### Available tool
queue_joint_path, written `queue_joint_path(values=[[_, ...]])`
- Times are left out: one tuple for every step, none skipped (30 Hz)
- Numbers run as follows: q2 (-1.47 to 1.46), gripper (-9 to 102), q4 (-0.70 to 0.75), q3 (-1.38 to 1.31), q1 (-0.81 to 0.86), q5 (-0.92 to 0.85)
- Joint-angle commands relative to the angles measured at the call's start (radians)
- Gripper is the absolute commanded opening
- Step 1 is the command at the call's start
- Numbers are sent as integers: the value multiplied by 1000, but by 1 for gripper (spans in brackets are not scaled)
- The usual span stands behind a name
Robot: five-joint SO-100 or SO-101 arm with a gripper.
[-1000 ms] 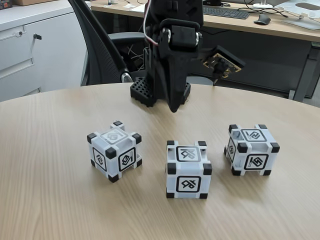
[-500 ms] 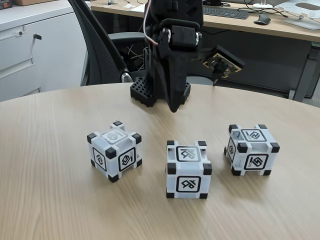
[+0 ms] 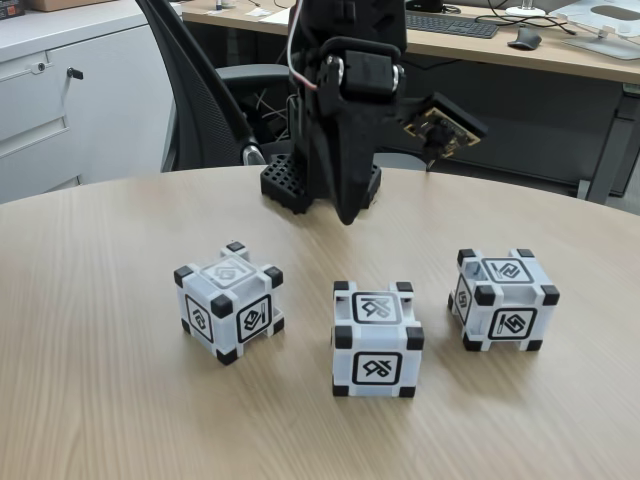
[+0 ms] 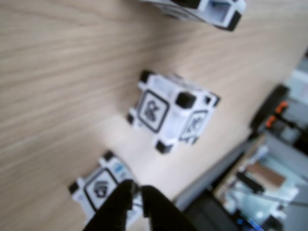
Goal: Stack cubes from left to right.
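Note:
Three white cubes with black corners stand apart in a row on the round wooden table (image 3: 100,400): the left cube (image 3: 228,300), the middle cube (image 3: 376,338) and the right cube (image 3: 503,298). My black gripper (image 3: 347,218) hangs tips-down above the table, behind the left part of the middle cube, touching none of them. In the blurred wrist view the gripper (image 4: 137,188) looks shut and holds nothing. There, one cube (image 4: 98,188) lies just past its tips, another cube (image 4: 173,111) sits mid-frame, and a third cube (image 4: 202,7) is cut off at the top edge.
The arm's black base (image 3: 285,185) sits on the table's far side. Behind the table stand a black office chair (image 3: 200,110), a white cabinet (image 3: 60,100) on the left and a desk (image 3: 520,45) with a keyboard and mouse.

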Motion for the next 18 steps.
queue_joint_path(values=[[-12, 0, -14, -38, -2, -8], [-43, 0, -14, -52, -2, 6], [-77, 0, -14, -64, -2, 6], [-118, 0, -14, -80, -2, 5], [-161, 0, -15, -100, -2, 14], [-207, 0, -15, -123, -2, 21], [-252, 0, -15, -146, -2, 28], [-293, 0, -15, -175, -2, 34], [-334, 0, -15, -207, -2, 48], [-376, 0, -15, -238, -2, 60], [-413, 0, -15, -267, -2, 71], [-449, 0, -15, -295, -2, 83], [-485, 0, -15, -321, -2, 94], [-520, 0, -15, -347, -2, 101], [-558, 0, -15, -376, -2, 106], [-595, 0, -15, -405, 3, 109], [-635, 0, -15, -433, 9, 115], [-680, 0, -15, -460, 14, 120]])
